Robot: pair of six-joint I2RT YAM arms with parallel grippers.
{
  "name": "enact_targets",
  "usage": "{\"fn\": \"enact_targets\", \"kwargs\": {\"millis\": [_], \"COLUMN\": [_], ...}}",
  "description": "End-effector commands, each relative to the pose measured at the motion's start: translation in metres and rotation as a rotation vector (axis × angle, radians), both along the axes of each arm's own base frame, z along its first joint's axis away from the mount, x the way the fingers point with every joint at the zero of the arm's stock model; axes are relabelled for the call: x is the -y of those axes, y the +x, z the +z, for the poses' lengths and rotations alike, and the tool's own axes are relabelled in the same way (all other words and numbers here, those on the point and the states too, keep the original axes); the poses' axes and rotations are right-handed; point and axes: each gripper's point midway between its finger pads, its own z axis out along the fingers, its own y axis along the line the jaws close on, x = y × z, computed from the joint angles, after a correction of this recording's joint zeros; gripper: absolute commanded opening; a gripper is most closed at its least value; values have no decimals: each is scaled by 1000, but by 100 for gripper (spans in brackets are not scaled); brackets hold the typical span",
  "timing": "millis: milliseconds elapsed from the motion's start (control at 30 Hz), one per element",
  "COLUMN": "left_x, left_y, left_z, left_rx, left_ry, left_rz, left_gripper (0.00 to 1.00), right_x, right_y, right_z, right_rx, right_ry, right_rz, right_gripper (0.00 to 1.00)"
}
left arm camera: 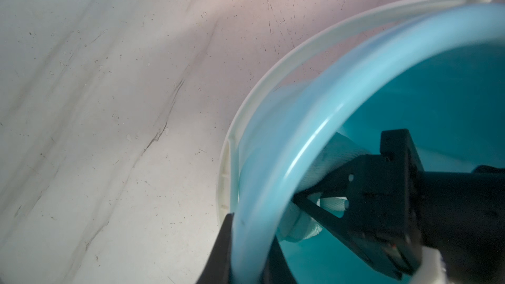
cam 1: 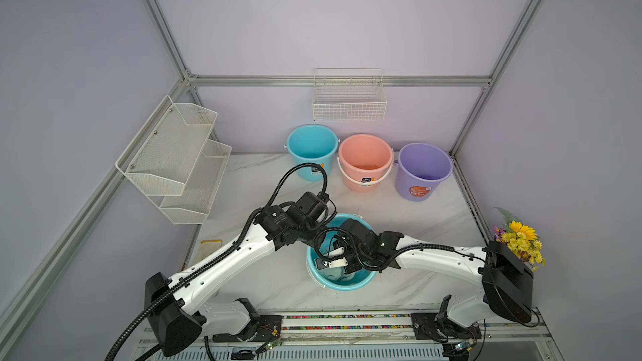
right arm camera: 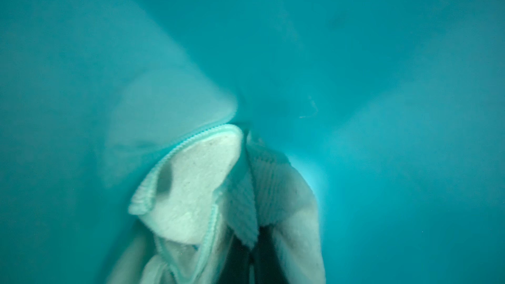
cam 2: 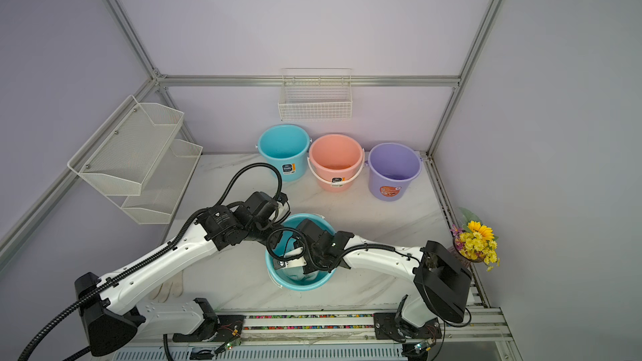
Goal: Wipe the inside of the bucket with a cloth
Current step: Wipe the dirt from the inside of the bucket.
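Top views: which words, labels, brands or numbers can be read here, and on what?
None can be read.
Back blue bucket sticker: too small.
Pink bucket sticker: too small.
Purple bucket sticker: orange, blurred.
Left arm label: white print, too small.
Wrist views: no text.

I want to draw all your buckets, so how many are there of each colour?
Blue: 2 (back blue bucket, front blue bucket)
Pink: 1 (pink bucket)
Purple: 1 (purple bucket)
Total: 4
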Motion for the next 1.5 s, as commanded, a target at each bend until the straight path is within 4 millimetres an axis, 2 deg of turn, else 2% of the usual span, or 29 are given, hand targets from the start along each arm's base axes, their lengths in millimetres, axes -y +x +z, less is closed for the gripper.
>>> {"fn": "enact_targets", "kwargs": {"millis": [0, 167, 300, 400, 533, 567, 800, 1067, 1167, 1233, 1300, 1467], "left_x": [20, 19, 18, 17, 14, 14, 14, 16, 17, 18, 19, 20], "left_y": [25, 25, 25, 24, 25, 25, 25, 22, 21, 20, 20, 18], "left_z": [47, 49, 48, 48, 46, 46, 39, 37, 38, 39, 40, 43], "left_rx": [151, 157, 155, 159, 163, 164, 144, 136, 136, 136, 135, 138], "left_ry": [-171, -171, -170, -169, -160, -157, -152, -158, -167, -171, -179, -197], "left_rz": [41, 42, 46, 50, 60, 64, 72, 62, 52, 47, 39, 29], "left_gripper": [0, 0, 0, 0, 0, 0, 0, 0, 0, 0, 0, 0], "right_x": [-28, -20, -3, 14, 31, 35, 47, 50, 48, 47, 45, 36], "right_y": [27, 49, 67, 70, 64, 60, 42, 50, 52, 54, 55, 51], "right_z": [39, 48, 55, 60, 67, 81, 123, 193, 213, 215, 209, 167], "right_rx": [209, 371, 495, 562, 608, 623, 670, 938, 1038, 1071, 1068, 954], "right_ry": [171, 155, 74, -1, -53, -32, -5, -6, -11, -28, -45, -50], "right_rz": [-19, -76, -143, -160, -147, -145, -100, -117, -113, -105, -92, -51], "right_gripper": [0, 0, 0, 0, 0, 0, 0, 0, 0, 0, 0, 0]}}
